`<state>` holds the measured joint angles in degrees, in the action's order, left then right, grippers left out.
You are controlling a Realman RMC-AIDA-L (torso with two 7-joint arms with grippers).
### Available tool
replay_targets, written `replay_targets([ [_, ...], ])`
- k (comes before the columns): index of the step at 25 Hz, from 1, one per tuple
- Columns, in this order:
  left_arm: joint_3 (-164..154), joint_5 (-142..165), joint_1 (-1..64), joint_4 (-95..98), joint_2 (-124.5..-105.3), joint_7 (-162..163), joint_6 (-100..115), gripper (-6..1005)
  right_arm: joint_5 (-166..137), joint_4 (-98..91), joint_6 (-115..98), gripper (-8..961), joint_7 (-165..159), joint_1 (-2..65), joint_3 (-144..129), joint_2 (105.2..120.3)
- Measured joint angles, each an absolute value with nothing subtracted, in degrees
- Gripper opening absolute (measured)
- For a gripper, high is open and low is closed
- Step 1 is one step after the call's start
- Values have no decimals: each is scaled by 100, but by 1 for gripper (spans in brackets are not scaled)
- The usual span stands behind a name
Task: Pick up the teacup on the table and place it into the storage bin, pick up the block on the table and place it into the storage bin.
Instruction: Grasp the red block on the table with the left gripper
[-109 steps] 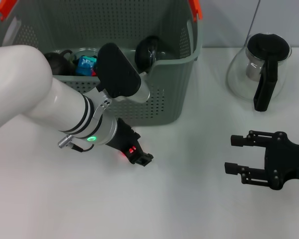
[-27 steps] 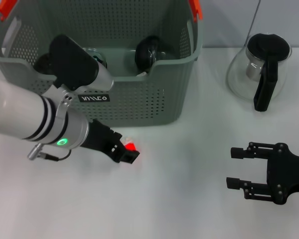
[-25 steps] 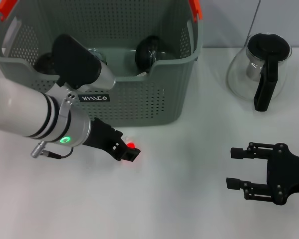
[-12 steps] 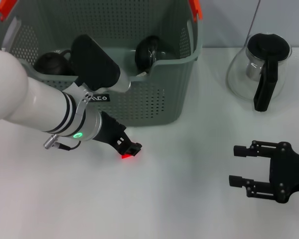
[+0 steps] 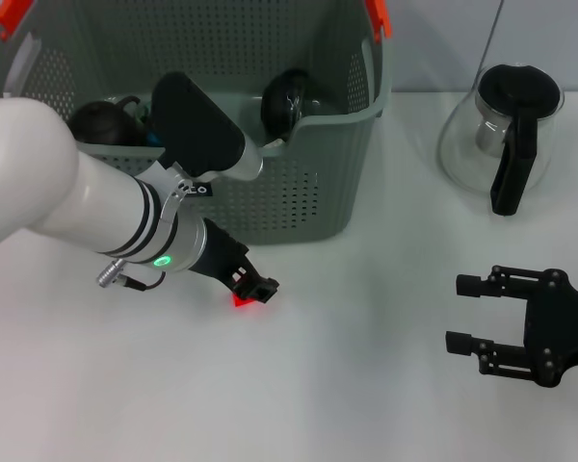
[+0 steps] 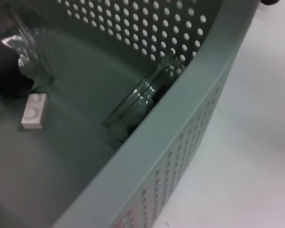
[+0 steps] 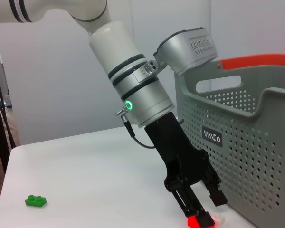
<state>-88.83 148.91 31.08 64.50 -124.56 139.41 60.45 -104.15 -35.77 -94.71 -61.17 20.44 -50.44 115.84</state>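
Reaching low: the left pincer (image 5: 253,289) is down at the surface (image 5: 347,385), just in front of the storage bin (image 5: 299,183).
Left pincer state: its fingers (image 7: 195,208) are part open at a small red block (image 7: 200,221), which touches the surface.
Block axis: too hidden by the fingers to tell which way it points.
Storage bin: its front wall carries a small black label (image 7: 212,137); inside lie a glass teacup (image 6: 135,102) tipped on its side against that wall, a white block (image 6: 34,111) and dark items.
Right pincer (image 5: 477,314): well to the right of the storage bin, above the surface, fingers spread, holding nothing.
Green block (image 7: 36,201): on the surface, well apart from the storage bin.
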Motion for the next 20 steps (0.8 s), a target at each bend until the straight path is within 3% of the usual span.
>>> replay_targets([
  [20,-8982,14871,3338,6006,-12463,13949,5721,633,-10415,-3571,-9510,699,-6117,2014,-5054,11584],
])
